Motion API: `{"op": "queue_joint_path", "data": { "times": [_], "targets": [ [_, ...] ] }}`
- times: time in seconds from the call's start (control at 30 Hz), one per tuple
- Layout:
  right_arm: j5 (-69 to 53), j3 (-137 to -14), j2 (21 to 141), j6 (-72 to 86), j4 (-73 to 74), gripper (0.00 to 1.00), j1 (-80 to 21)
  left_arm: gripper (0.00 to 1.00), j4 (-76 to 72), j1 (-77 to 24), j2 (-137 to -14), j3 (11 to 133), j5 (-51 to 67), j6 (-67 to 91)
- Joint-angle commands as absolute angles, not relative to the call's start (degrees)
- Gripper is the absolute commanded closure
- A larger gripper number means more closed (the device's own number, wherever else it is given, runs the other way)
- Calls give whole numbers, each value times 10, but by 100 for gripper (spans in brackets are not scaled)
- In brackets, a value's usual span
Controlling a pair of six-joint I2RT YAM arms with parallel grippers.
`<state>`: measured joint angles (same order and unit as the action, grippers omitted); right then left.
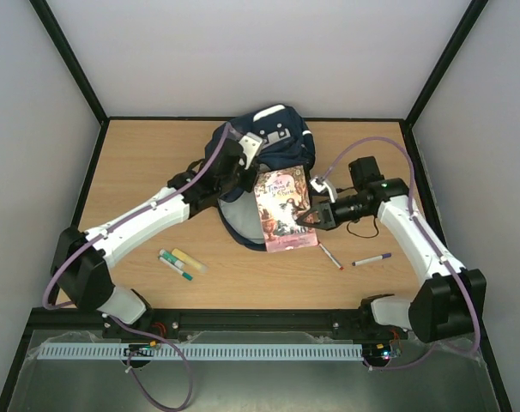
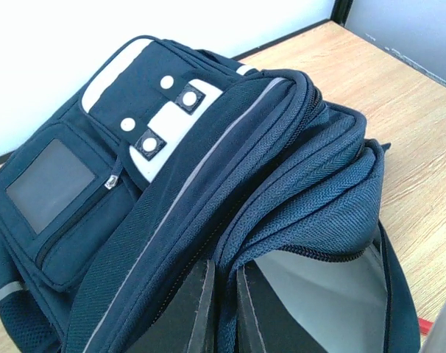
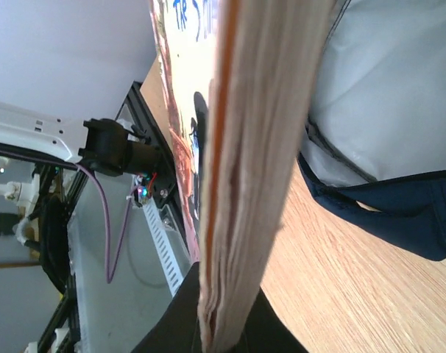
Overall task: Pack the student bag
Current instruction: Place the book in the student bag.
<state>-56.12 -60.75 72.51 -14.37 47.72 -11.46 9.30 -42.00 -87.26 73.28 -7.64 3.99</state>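
Several pens lie on the near part of the wooden counter (image 1: pixel 140 163): a green-capped marker (image 1: pixel 176 267) and a yellow highlighter (image 1: pixel 190 260) side by side on the left, and a red-tipped pen (image 1: pixel 330 256) and a purple marker (image 1: pixel 371 258) on the right, a little apart from each other.

Beyond them, toward the middle, the right pincer (image 1: pixel 310 217) is pressed together on the edge of a paperback book (image 1: pixel 285 210). The wrist view shows its stacked pages clamped between the dark fingers (image 3: pixel 234 334). The pink illustrated cover faces up, and the book's far part overlaps the bag's open mouth. Its title is in ornate blue lettering that begins with "The"; the rest is too small to read.

Farther back, in the middle of the counter, sits the student bag (image 1: pixel 281 142). It is navy fabric with a thin grey stripe, white patches with round snaps near the top, and a zipped front pocket with a clear window. The main compartment gapes toward the arms and shows a pale grey lining.

The left pincer (image 2: pixel 224 318) is nearly closed, pinching a fold of the zipper rim at the edge of that opening. No brand name can be read on the bag.
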Motion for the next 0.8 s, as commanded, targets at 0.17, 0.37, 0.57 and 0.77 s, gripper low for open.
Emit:
{"op": "queue_joint_path", "data": {
  "times": [0.17,0.37,0.57,0.77],
  "targets": [
    [-549,-594,834,-102,442,99,-201,98,-5,-374,-800,711,-32,98],
    [-567,-586,902,-52,352,99,-228,98,-5,-364,-798,704,-20,104],
    [-540,-595,938,104,182,99,-229,97,-6,-364,-796,699,-3,111],
    [-466,-588,979,230,52,99,-229,98,-6,-364,-788,696,-5,109]
  ]
}}
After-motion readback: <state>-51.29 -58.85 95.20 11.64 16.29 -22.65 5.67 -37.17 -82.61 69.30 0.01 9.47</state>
